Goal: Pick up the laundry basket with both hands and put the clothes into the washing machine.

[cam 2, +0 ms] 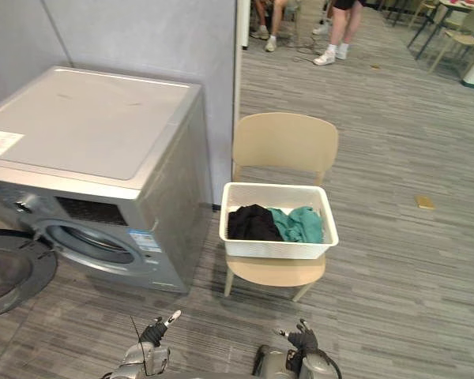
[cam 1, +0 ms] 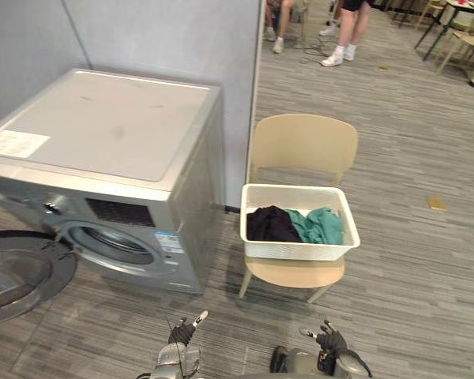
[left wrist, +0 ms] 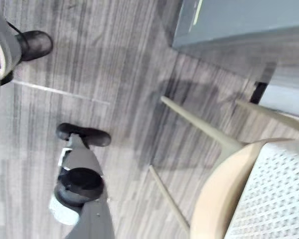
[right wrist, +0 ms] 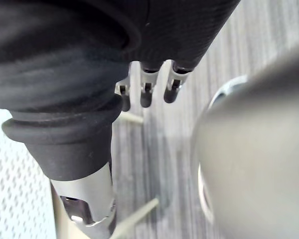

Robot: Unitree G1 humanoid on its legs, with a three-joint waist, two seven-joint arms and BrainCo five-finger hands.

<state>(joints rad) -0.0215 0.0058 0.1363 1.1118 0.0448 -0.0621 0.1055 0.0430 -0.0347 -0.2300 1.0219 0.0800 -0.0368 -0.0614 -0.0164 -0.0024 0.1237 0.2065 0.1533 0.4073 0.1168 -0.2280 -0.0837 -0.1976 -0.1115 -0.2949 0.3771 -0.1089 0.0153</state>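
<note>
Laundry basket (cam 1: 299, 251) well beyond right hand (cam 1: 329, 341)

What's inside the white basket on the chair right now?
Inside the white basket, on the chair, lie a black garment and a teal garment, side by side. Anything beneath them is covered, so I cannot tell.

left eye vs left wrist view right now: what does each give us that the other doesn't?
Left eye view adds: the washing machine with its door open, black and teal clothes in the basket, both hands low and open, people's legs far back. Left wrist view adds my feet and a close low look under the chair seat at its legs. Shared: chair, basket wall, floor.
</note>
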